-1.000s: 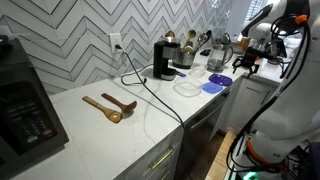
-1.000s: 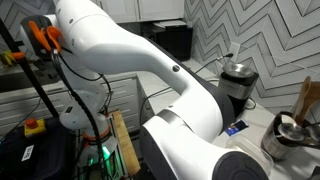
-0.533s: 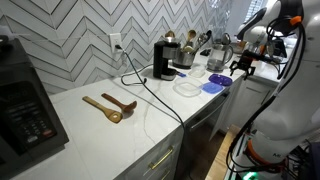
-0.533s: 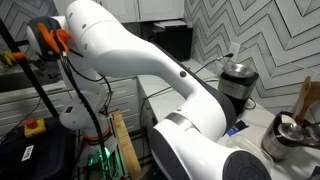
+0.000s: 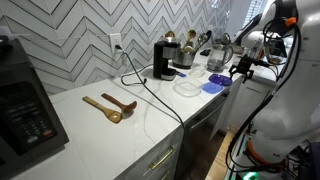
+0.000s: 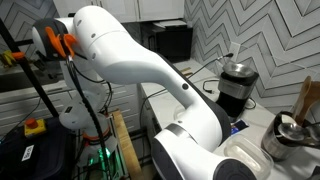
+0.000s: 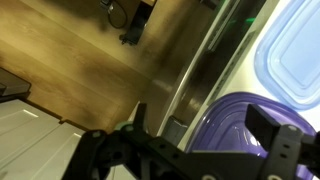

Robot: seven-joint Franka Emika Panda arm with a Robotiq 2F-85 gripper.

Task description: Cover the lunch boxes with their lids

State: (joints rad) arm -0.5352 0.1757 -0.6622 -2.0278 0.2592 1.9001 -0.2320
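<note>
Robotiq gripper [image 5: 240,68]: jaws spread wide, holding nothing, hanging near the end edge of the white counter [image 5: 90,125]. Directly below the jaws in the wrist view: flat blue-purple plastic lid with rounded corners [image 7: 248,122], lying loose, ungripped. Just beyond the jaws, beside that lid: second rounded piece with blue rim and pale centre [image 7: 300,55]; bare lid or already-covered box, cannot tell. Well off to one side of the jaws, in an exterior view: shallow clear plastic lunch box [image 5: 187,87], uncovered, apart from both blue pieces. Second lunch box: not made out with certainty. Progress, by judgement: barely begun; no lid lifted, at least one box open; grasping, carrying and seating of lids all left.
</note>
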